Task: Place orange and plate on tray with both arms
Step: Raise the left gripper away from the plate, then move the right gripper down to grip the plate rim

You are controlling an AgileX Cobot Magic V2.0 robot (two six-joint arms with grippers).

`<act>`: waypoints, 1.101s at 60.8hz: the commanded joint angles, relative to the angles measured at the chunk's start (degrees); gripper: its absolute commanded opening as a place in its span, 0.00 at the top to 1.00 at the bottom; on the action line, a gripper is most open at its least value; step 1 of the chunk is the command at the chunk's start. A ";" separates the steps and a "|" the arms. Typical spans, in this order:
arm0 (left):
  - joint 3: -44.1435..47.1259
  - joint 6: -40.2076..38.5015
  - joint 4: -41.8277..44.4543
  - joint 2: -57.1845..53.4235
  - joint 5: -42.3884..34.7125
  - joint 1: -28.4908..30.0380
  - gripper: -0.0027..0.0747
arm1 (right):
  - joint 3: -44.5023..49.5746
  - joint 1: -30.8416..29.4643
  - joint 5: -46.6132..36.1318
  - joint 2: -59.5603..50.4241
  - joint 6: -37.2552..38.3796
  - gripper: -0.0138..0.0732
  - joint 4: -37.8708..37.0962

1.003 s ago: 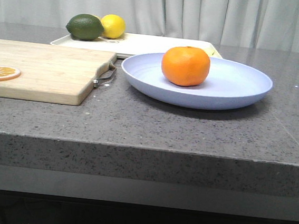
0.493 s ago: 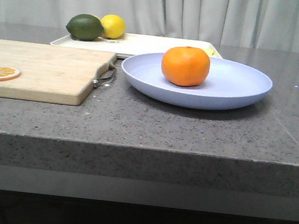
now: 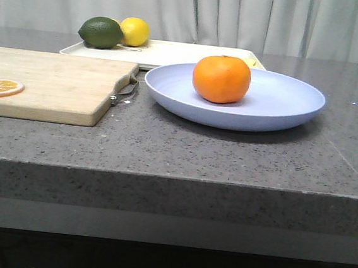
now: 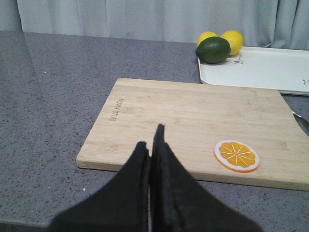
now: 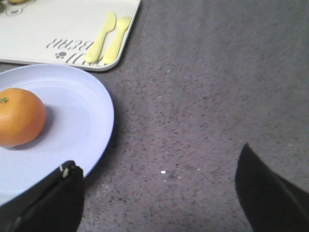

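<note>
On the grey speckled stone counter [image 3: 227, 158]: one whole round bright orange [image 3: 221, 79], dimpled, resting inside the wide shallow pale lavender-blue plate [image 3: 283, 109], left of the plate's centre. Behind the plate, flat rectangular cream-white tray [image 3: 187, 52] with low rim, carrying a dark green lime [image 3: 100, 32] and yellow lemon [image 3: 134, 31] at its far left end; pale yellow spoon and fork [image 5: 108, 37] lie on its near right corner. Left of the plate, thick light wooden cutting board [image 3: 50, 83] bearing a flat orange slice [image 3: 1, 87]. Left gripper [image 4: 152, 145]: black fingers pressed together, holding nothing, near the board's front edge. Right gripper [image 5: 159, 186]: black fingers spread wide apart, well above the counter, not touching the plate.
</note>
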 commanded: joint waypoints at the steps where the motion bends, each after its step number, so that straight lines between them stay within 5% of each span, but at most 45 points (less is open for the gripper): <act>1: -1.45 -0.45 -0.23 0.64 -4.96 0.13 0.99 | -6.30 1.51 -1.80 5.97 -0.13 0.10 2.27; 20: -1.45 -0.45 -0.23 0.64 -4.96 0.13 0.99 | -22.32 2.80 4.08 31.23 -0.13 0.30 11.70; 38: -1.45 -0.45 -0.23 0.64 -4.96 0.13 0.99 | -28.10 2.86 5.75 39.63 -0.18 0.34 12.42; 61: -1.45 -0.45 -0.23 0.64 -4.96 0.13 0.99 | -28.10 2.86 8.47 40.76 -0.18 0.89 12.52; 67: -1.45 -0.45 -0.23 0.64 -4.96 0.13 0.99 | -28.50 2.74 8.77 40.65 -0.18 0.91 13.23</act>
